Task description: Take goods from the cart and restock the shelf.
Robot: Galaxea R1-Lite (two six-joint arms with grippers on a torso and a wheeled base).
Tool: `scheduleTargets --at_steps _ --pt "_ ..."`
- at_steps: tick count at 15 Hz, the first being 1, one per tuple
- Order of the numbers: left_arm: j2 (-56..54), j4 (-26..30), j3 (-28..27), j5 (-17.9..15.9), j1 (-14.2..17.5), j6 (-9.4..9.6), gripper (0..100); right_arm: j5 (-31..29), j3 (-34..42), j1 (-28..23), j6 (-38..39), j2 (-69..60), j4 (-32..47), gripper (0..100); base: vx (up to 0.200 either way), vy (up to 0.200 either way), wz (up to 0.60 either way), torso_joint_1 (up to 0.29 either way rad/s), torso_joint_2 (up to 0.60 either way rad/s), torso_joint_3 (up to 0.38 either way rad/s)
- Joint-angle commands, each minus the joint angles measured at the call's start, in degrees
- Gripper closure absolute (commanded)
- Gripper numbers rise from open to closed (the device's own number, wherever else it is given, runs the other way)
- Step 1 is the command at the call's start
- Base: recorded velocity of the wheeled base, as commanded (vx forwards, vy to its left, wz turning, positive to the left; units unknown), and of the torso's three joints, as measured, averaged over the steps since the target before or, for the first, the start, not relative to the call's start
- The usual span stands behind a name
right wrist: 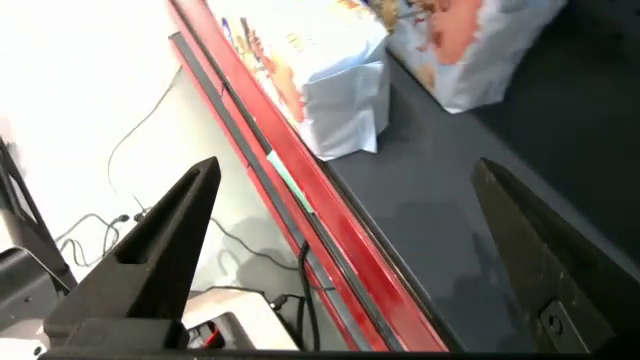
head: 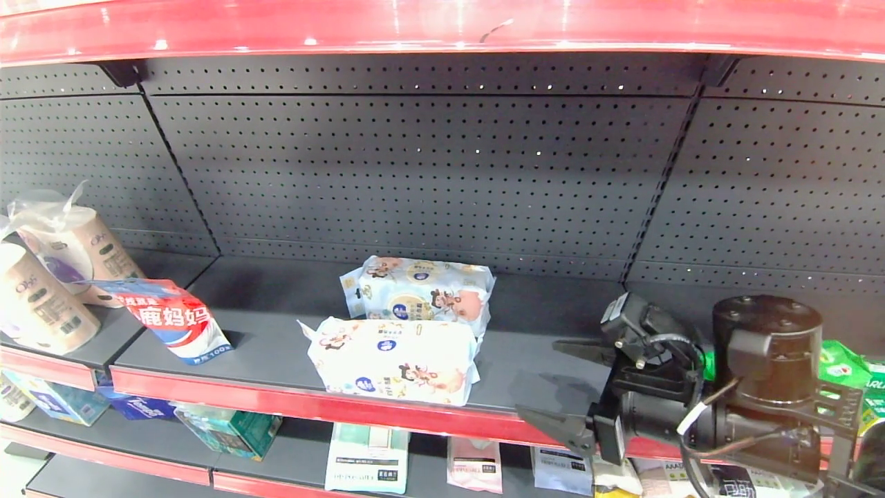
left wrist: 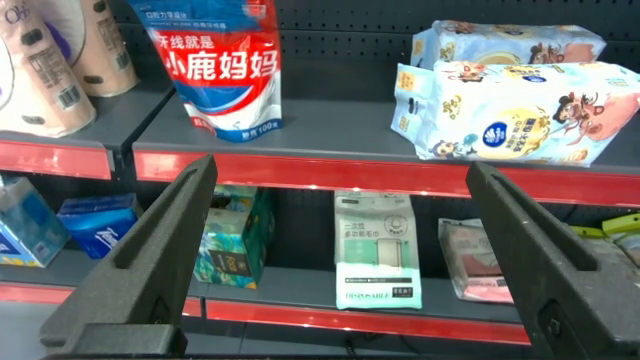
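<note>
Two white printed tissue packs lie mid-shelf, the front pack (head: 394, 360) by the red lip and the rear pack (head: 418, 287) touching behind it. My right gripper (head: 563, 387) hovers open and empty over the shelf's bare right part, pointing at the packs from a short gap away. The right wrist view has that gripper (right wrist: 345, 180) above the dark shelf board (right wrist: 450, 200), the front pack (right wrist: 320, 70) ahead. My left gripper (left wrist: 342, 170) is open and empty in front of the shelf, facing the front pack (left wrist: 520, 110) and a red-blue bag (left wrist: 220, 65).
The red-blue bag (head: 173, 318) leans at shelf left, beside wrapped paper rolls (head: 41, 297). Green packs (head: 847, 366) sit behind my right arm. The lower shelf holds a teal box (left wrist: 235, 235), a white-green pack (left wrist: 375, 250) and a pink pack (left wrist: 475, 260). Cables (right wrist: 130, 200) lie on the floor.
</note>
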Motion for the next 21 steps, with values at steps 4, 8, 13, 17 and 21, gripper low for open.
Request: scheduleTargets --at_steps 4,8,13,17,21 --pt "0.07 -0.01 0.01 0.01 0.01 -0.02 0 -0.11 -4.05 0.6 -0.87 5.99 -0.33 0 0.0 0.0 0.0 0.0 0.0 0.0" --pt "0.07 -0.01 0.01 0.01 0.01 -0.02 0 -0.64 -5.81 3.06 -1.05 8.45 -0.42 0 0.0 0.0 0.0 0.0 0.0 0.0" --pt "0.07 -0.01 0.01 0.01 0.01 -0.02 0 -1.61 -7.21 4.82 -1.22 9.86 -0.59 0 0.0 0.0 0.0 0.0 0.0 0.0" --pt "0.07 -0.01 0.01 0.01 0.01 -0.02 0 -2.93 -12.13 4.64 -2.98 14.52 -0.77 0 0.0 0.0 0.0 0.0 0.0 0.0" --pt "0.07 -0.01 0.01 0.01 0.01 -0.02 0 -3.37 -13.72 3.76 -2.98 16.01 -0.77 0 0.0 0.0 0.0 0.0 0.0 0.0"
